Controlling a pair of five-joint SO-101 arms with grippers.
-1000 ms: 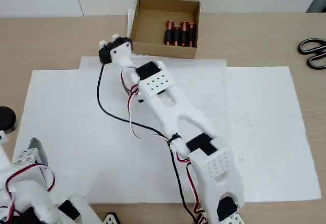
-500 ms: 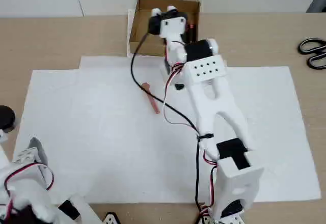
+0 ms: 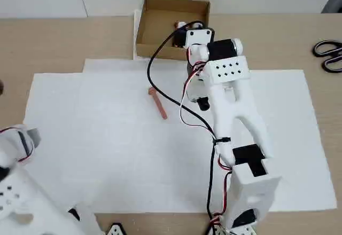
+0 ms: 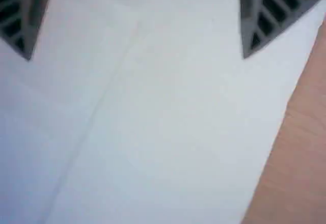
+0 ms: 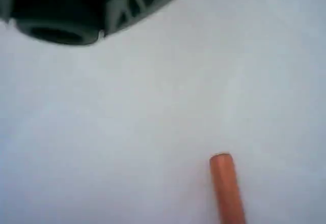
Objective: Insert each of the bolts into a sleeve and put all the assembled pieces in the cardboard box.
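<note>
Cardboard box [image 3: 155, 24] with copper pieces [image 3: 177, 29] inside

Prob. office/lab: wood desk [image 3: 53, 42], scissors [image 3: 328, 55].

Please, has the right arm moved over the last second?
Yes: the right arm swung right, from the box's middle to its right.
</note>
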